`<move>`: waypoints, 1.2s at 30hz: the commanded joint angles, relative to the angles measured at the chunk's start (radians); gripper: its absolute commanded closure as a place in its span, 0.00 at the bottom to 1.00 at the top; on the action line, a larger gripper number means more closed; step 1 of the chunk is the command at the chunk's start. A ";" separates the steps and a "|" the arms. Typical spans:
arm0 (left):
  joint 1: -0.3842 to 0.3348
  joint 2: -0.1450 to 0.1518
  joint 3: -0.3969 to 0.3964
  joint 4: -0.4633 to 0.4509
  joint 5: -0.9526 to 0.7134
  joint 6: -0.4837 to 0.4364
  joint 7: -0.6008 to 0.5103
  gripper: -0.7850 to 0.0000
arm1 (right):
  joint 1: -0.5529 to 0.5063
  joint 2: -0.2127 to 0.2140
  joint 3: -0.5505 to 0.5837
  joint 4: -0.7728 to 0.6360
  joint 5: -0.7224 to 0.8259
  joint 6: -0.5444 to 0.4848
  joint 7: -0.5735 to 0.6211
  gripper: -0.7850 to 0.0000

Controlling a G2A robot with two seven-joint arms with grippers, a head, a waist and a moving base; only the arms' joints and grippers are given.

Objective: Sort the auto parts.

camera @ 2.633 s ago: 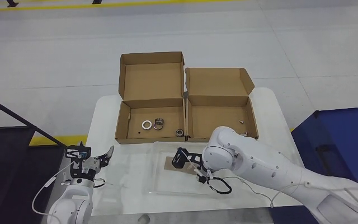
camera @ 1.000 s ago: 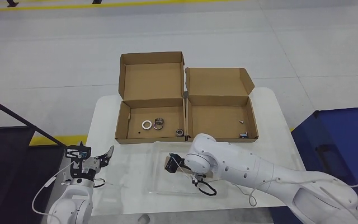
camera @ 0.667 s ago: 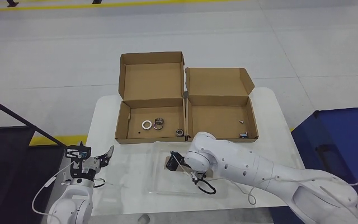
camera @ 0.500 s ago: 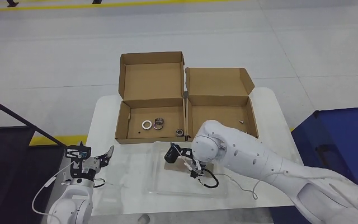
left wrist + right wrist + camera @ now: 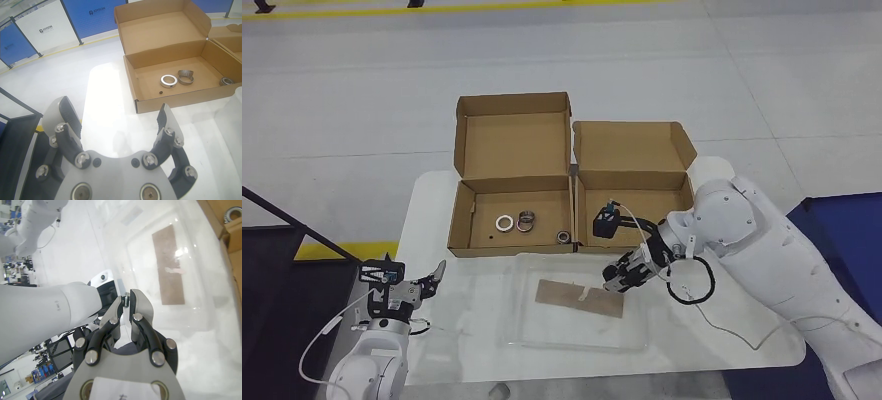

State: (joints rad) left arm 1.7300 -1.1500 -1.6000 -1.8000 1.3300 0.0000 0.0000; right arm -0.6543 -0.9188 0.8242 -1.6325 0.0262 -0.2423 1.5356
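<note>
Right arm point(image 5: 732, 215) swung rightward; right jaws pinch bolt point(image 5: 126, 300) at tips; left jaws spread.

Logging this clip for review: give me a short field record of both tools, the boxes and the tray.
left tool: open, empty, near table left edge
right tool: shut on screw, above tray
left box: lid open; silver ring, two dark rings, bearing
right box: lid open, beside left box
tray: clear, holds brown card
</note>
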 commanded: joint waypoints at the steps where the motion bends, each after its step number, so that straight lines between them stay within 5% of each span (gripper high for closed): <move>1: 0.000 0.000 0.000 0.000 0.000 0.000 0.000 0.00 | 0.001 -0.001 -0.002 0.002 0.001 -0.002 0.000 1.00; 8: 0.000 0.000 0.000 0.000 0.000 0.000 0.000 0.00 | -0.009 -0.002 -0.005 -0.005 0.029 -0.011 -0.005 1.00; 22: 0.000 0.000 0.000 0.000 0.000 0.000 0.000 0.00 | -0.074 0.046 0.121 -0.064 0.883 -0.043 0.000 1.00; 36: 0.000 0.000 0.000 0.000 0.000 0.000 0.000 0.00 | -0.079 0.047 0.125 -0.064 0.915 -0.043 0.000 1.00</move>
State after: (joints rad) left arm 1.7300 -1.1500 -1.6000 -1.8000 1.3300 0.0000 0.0000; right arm -0.7337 -0.8712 0.9499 -1.6967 0.9471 -0.2851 1.5359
